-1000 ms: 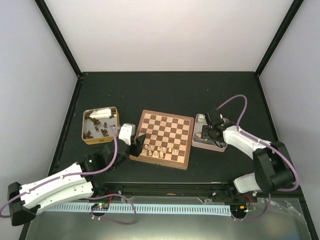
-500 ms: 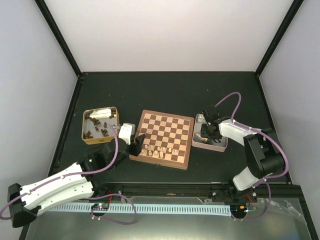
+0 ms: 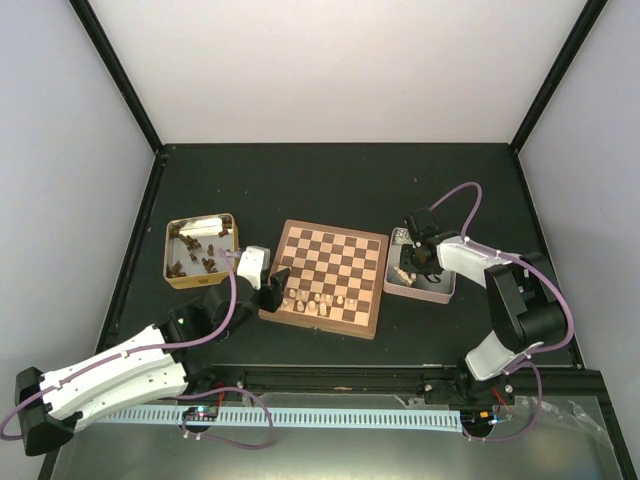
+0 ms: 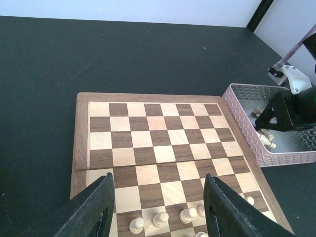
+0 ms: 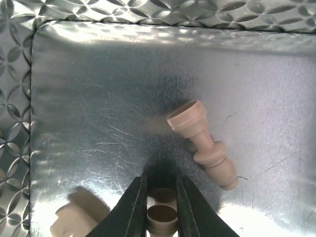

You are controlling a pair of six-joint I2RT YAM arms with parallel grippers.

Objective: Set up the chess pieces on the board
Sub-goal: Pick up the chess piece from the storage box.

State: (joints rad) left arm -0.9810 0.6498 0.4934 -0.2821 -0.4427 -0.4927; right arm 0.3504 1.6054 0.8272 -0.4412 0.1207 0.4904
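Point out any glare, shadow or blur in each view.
Top external: even, soft light, but the chess pieces are too small to resolve. Left wrist: the board is sharp, with no glare. Right wrist: strong glare on the tin floor; the lying pale piece is sharp, the held piece is shadowed in the right gripper, and the lower-left piece is blurred.

Gold tin [image 3: 200, 284] left, pink tin [image 3: 418, 292] right — both on black table [image 3: 350, 180].

jaws spread above the board [image 4: 148, 133], pale chess pieces [image 4: 160, 219] between them.
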